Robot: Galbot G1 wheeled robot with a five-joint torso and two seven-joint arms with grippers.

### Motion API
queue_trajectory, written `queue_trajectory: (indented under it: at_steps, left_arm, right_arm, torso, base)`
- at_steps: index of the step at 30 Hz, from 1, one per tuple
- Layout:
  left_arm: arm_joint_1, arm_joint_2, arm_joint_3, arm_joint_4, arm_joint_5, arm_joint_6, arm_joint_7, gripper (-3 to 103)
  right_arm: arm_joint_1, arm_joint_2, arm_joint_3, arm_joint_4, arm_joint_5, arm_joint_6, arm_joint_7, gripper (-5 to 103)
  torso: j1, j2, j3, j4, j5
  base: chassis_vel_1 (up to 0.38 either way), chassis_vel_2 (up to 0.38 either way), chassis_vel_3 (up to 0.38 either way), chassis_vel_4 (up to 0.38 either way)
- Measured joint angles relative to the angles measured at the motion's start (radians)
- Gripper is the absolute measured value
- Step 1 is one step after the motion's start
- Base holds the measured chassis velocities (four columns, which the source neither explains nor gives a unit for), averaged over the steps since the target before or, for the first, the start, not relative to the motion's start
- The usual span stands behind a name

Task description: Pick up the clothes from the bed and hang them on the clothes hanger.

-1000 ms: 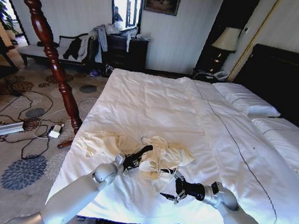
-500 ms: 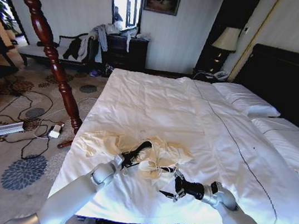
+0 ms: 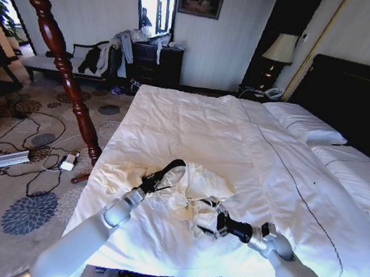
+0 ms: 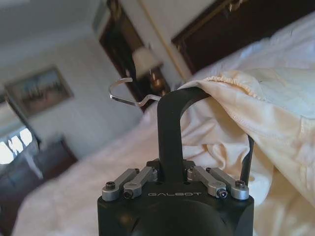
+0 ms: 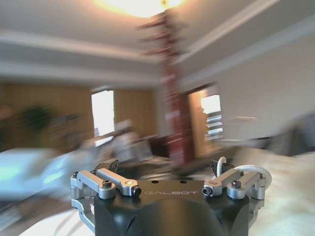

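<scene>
On the near part of the bed (image 3: 194, 122) my left gripper (image 3: 144, 187) is shut on the black clothes hanger (image 3: 168, 169) and holds it tilted up off the quilt. In the left wrist view the clothes hanger (image 4: 170, 123) stands between the jaws, its silver hook (image 4: 123, 96) pointing away. The cream-yellow clothes (image 3: 194, 190) drape over one shoulder of the hanger and bunch on the quilt; the clothes (image 4: 256, 123) hang on the hanger. My right gripper (image 3: 209, 220) is at the garment's near edge, open, with a white strap (image 5: 246, 169) looped over one finger.
A reddish-brown wooden pole (image 3: 64, 58) stands on the carpet left of the bed. Cables and a power strip (image 3: 11, 158) lie on the floor by it. White pillows (image 3: 305, 125) and a black headboard (image 3: 364, 103) are at the right. A bench with garments (image 3: 99, 59) is at the back.
My left gripper has lifted the hanger up and away from me, dragging the garment with it. My right gripper has moved forward into the garment's near edge.
</scene>
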Motion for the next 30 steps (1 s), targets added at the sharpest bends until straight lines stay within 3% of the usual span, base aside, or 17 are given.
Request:
queue_trajectory:
  at_steps: [1, 2, 3, 5, 6, 7, 9, 11, 14, 17, 19, 22, 24, 25, 27, 28, 30]
  left_arm:
    - [0.004, 0.012, -0.011, -0.011, 0.005, -0.026, 0.001, 19]
    - [0.004, 0.012, -0.011, -0.011, 0.005, -0.026, 0.001, 19]
    - [0.006, 0.022, -0.019, -0.017, 0.008, -0.046, 0.001, 19]
    - [0.009, 0.041, -0.040, -0.032, 0.009, -0.094, 0.000, 19]
    - [0.011, 0.043, -0.047, -0.035, 0.007, -0.101, -0.001, 19]
    - [0.011, 0.043, -0.047, -0.035, 0.007, -0.101, -0.001, 19]
    - [0.024, 0.044, -0.085, -0.053, -0.003, -0.122, -0.007, 19]
    - [0.028, 0.043, -0.095, -0.060, -0.005, -0.124, -0.009, 19]
    - [0.036, 0.039, -0.130, -0.096, -0.024, -0.126, -0.019, 19]
    - [0.035, 0.045, -0.144, -0.111, -0.032, -0.124, -0.024, 19]
    - [0.028, 0.054, -0.156, -0.122, -0.041, -0.120, -0.029, 19]
    - [0.021, 0.058, -0.169, -0.134, -0.054, -0.112, -0.039, 19]
    - [0.017, 0.057, -0.182, -0.141, -0.064, -0.106, -0.048, 19]
    - [0.017, 0.057, -0.182, -0.141, -0.064, -0.106, -0.048, 19]
    - [0.016, 0.055, -0.198, -0.152, -0.074, -0.100, -0.055, 19]
    - [0.017, 0.055, -0.201, -0.154, -0.077, -0.099, -0.056, 19]
    - [0.020, 0.055, -0.221, -0.171, -0.095, -0.091, -0.064, 19]
  right_arm:
    - [-0.002, 0.000, -0.007, 0.022, 0.021, 0.003, 0.108, 100]
    - [-0.002, 0.000, -0.007, 0.022, 0.021, 0.003, 0.108, 100]
    - [-0.003, 0.001, -0.012, 0.042, 0.038, 0.006, 0.192, 100]
    - [-0.019, 0.004, -0.012, 0.123, 0.075, -0.001, 0.475, 100]
    - [-0.025, 0.003, -0.010, 0.151, 0.081, -0.016, 0.548, 100]
    - [-0.025, 0.003, -0.010, 0.151, 0.081, -0.016, 0.548, 100]
    - [-0.067, -0.016, 0.002, 0.300, 0.158, -0.125, 0.856, 100]
    - [-0.081, -0.022, 0.005, 0.335, 0.181, -0.148, 0.911, 100]
    - [-0.146, -0.041, 0.016, 0.465, 0.229, -0.247, 1.089, 100]
    - [-0.187, -0.058, 0.018, 0.515, 0.234, -0.314, 1.169, 100]
    - [-0.234, -0.081, 0.017, 0.543, 0.222, -0.336, 1.182, 100]
    - [-0.296, -0.106, 0.008, 0.549, 0.161, -0.313, 1.102, 100]
    - [-0.351, -0.120, 0.004, 0.523, 0.073, -0.257, 0.937, 100]
    - [-0.351, -0.120, 0.004, 0.523, 0.073, -0.257, 0.937, 100]
    - [-0.388, -0.121, 0.005, 0.469, -0.035, -0.182, 0.730, 100]
    - [-0.392, -0.120, 0.006, 0.453, -0.064, -0.166, 0.685, 100]
    - [-0.399, -0.105, 0.015, 0.365, -0.241, -0.093, 0.521, 100]
  torso:
    - [0.000, 0.000, 0.000, 0.0002, -0.0001]
    - [0.000, 0.000, 0.000, 0.0002, -0.0001]
    - [0.000, 0.000, 0.000, 0.0002, -0.0001]
    - [0.000, 0.000, 0.000, 0.0000, -0.0001]
    - [0.000, 0.000, 0.000, -0.0002, -0.0001]
    - [0.000, 0.000, 0.000, -0.0002, -0.0001]
    - [0.000, 0.000, 0.000, 0.0002, -0.0003]
    - [0.000, 0.000, 0.000, 0.0001, -0.0006]
    - [0.000, 0.000, 0.000, -0.0001, -0.0001]
    - [0.000, 0.000, 0.000, -0.0001, -0.0001]
    - [0.000, 0.000, 0.000, 0.0000, -0.0002]
    - [0.000, 0.000, 0.000, -0.0002, 0.0000]
    - [0.000, 0.000, 0.000, -0.0002, -0.0001]
    - [0.000, 0.000, 0.000, -0.0002, -0.0001]
    - [0.000, 0.000, 0.000, -0.0001, -0.0001]
    - [0.000, 0.000, 0.000, -0.0001, -0.0002]
    - [0.000, 0.000, 0.000, -0.0001, 0.0002]
  base:
    - [0.000, 0.000, 0.000, 0.000]
    - [0.000, 0.000, 0.000, 0.000]
    - [0.000, 0.000, 0.000, 0.000]
    - [0.000, 0.000, 0.000, 0.000]
    - [0.000, 0.000, 0.000, 0.000]
    - [0.000, 0.000, 0.000, 0.000]
    - [0.000, 0.000, 0.000, 0.000]
    - [0.000, 0.000, 0.000, 0.000]
    - [0.000, 0.000, 0.000, 0.000]
    - [0.000, 0.000, 0.000, 0.000]
    - [0.000, 0.000, 0.000, 0.000]
    - [0.000, 0.000, 0.000, 0.000]
    - [0.000, 0.000, 0.000, 0.000]
    - [0.000, 0.000, 0.000, 0.000]
    - [0.000, 0.000, 0.000, 0.000]
    - [0.000, 0.000, 0.000, 0.000]
    - [0.000, 0.000, 0.000, 0.000]
